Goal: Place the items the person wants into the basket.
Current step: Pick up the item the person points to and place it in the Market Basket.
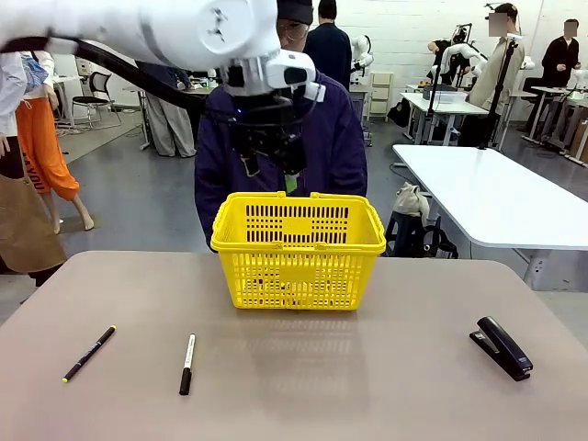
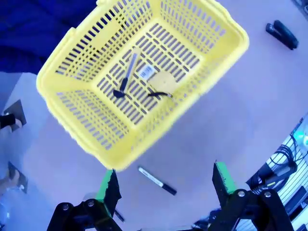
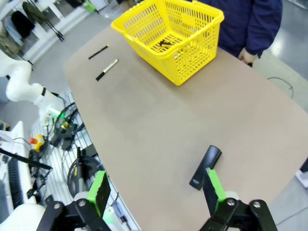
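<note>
The yellow basket (image 1: 299, 246) stands at the table's far middle, with the person in a dark jacket (image 1: 340, 138) right behind it. My left gripper (image 1: 280, 175) hangs open and empty above the basket. Seen from the left wrist, the basket (image 2: 86, 120) holds a slim utility knife (image 2: 126, 77) and a yellow tape measure (image 2: 162, 83). The black stapler (image 1: 501, 347) lies on the table at the front right. My right gripper (image 3: 156, 187) is open high above the table, the stapler (image 3: 205, 167) just beyond its fingers and the basket (image 3: 192, 62) farther off.
A black pen with a yellow tip (image 1: 89, 354) and a white marker with a black cap (image 1: 187, 364) lie at the front left. The person's hand (image 3: 248, 57) rests at the table's far edge. Other tables and people stand in the room behind.
</note>
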`<state>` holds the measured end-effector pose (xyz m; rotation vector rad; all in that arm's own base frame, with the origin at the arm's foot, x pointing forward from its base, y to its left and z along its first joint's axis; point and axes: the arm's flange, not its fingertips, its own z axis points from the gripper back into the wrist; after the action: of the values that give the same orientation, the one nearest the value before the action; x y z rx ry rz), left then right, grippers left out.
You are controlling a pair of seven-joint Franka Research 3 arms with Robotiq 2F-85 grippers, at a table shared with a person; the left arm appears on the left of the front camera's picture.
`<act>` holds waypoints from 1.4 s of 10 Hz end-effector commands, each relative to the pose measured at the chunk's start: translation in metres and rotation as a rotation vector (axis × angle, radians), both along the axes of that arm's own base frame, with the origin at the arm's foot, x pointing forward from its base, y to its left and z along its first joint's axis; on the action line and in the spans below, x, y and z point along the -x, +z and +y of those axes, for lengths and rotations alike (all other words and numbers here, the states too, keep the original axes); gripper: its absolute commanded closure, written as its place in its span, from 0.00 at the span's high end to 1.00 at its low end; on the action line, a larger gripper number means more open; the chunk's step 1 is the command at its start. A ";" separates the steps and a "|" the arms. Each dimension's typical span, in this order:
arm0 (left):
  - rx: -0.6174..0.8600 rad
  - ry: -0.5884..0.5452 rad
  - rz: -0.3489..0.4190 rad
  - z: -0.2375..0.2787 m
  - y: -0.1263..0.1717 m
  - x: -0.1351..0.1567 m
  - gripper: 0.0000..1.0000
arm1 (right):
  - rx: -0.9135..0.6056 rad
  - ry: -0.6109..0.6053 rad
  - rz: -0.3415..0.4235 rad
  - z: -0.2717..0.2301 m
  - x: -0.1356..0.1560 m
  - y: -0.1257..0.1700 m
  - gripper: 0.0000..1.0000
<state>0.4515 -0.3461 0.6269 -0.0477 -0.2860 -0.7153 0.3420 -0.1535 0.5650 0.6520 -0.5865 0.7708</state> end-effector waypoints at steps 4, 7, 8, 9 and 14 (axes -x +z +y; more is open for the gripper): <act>-0.038 0.071 0.023 0.045 -0.026 0.068 1.00 | -0.013 0.000 -0.002 0.000 -0.001 0.001 1.00; -0.057 0.096 0.053 0.055 -0.035 0.070 1.00 | -0.013 0.000 -0.002 0.000 -0.001 0.001 1.00; -0.055 0.103 0.058 0.057 -0.036 0.068 1.00 | -0.013 0.000 -0.002 0.000 -0.001 0.001 1.00; -0.077 0.066 0.040 0.047 -0.034 0.067 1.00 | -0.013 0.000 -0.002 0.000 -0.001 0.001 1.00; -0.077 0.066 0.040 0.047 -0.034 0.067 1.00 | -0.013 0.000 -0.002 0.000 -0.001 0.001 1.00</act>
<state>0.3844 -0.2994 0.5911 0.0217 -0.2182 -0.6586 0.3419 -0.1535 0.5651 0.6519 -0.5867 0.7709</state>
